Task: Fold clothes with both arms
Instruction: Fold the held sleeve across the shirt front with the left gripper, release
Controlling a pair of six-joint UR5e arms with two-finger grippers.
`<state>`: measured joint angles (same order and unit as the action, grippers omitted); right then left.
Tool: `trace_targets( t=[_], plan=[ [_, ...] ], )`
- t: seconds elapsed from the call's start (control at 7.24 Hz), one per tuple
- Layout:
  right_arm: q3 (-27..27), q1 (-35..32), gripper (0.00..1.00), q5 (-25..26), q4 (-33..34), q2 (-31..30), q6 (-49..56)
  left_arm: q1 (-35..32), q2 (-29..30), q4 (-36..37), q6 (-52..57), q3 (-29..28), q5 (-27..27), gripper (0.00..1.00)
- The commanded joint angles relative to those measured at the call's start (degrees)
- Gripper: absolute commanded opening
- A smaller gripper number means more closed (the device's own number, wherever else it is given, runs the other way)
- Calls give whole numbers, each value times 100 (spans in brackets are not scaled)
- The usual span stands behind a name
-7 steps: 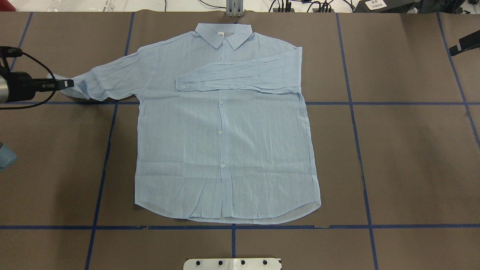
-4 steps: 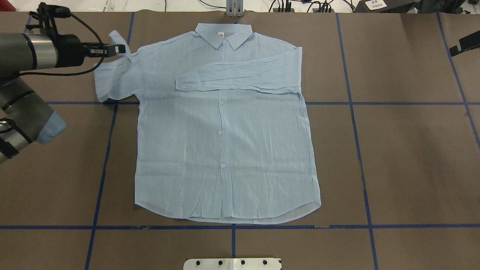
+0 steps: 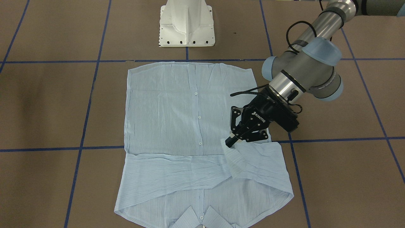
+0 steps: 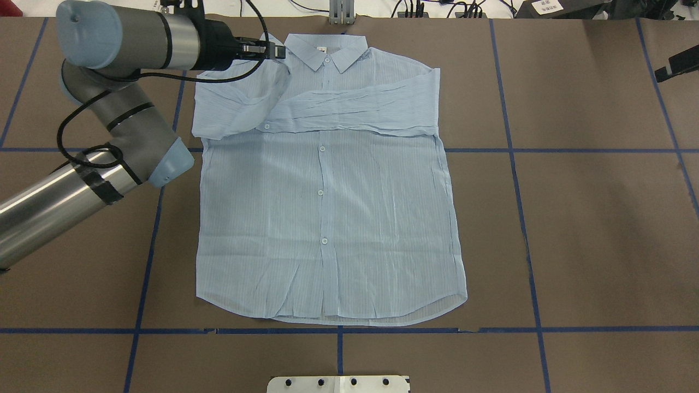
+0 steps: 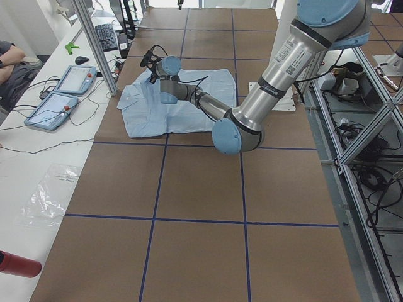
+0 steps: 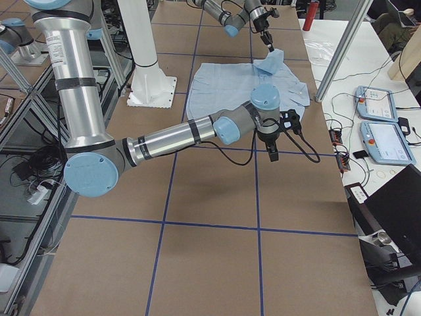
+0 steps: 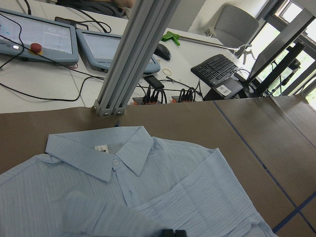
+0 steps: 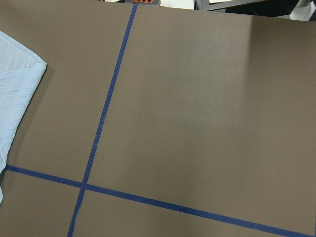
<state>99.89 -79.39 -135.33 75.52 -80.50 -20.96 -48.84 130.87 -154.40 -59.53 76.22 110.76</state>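
The pale-blue striped shirt (image 4: 327, 218) lies flat and buttoned on the brown table, collar at the far edge. It also shows in the front view (image 3: 177, 104). One sleeve (image 4: 355, 109) lies folded across the chest. My left gripper (image 4: 279, 51) is shut on the cuff of the other sleeve (image 4: 240, 98) and holds it raised above the shoulder, beside the collar. The front view shows the same grip (image 3: 228, 143), with the cuff (image 3: 235, 161) hanging below. My right gripper (image 4: 662, 72) hovers off the shirt at the table's far right; it is open.
The white pedestal base (image 3: 186, 25) stands at the near edge behind the hem. Blue tape lines (image 4: 513, 164) cross the table. An aluminium post (image 7: 133, 59) rises behind the collar. Teach pendants (image 5: 63, 94) and cables lie on the white bench beyond.
My left gripper has carried the sleeve cuff up from the table's left side and rightward over the shirt's shoulder, toward the collar. The sleeve now folds over the chest. The right gripper has not moved.
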Motion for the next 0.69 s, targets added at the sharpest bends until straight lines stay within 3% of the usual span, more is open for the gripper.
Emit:
trace_targets(
  t=[0.0, 0.55],
  plan=[
    [-13, 3, 100, -2, -2, -1, 4, 321, 482, 243, 3, -255, -211, 0],
    [-13, 3, 100, -2, 7, -9, -14, 1498, 536, 243, 56, -773, -1502, 0]
  ],
)
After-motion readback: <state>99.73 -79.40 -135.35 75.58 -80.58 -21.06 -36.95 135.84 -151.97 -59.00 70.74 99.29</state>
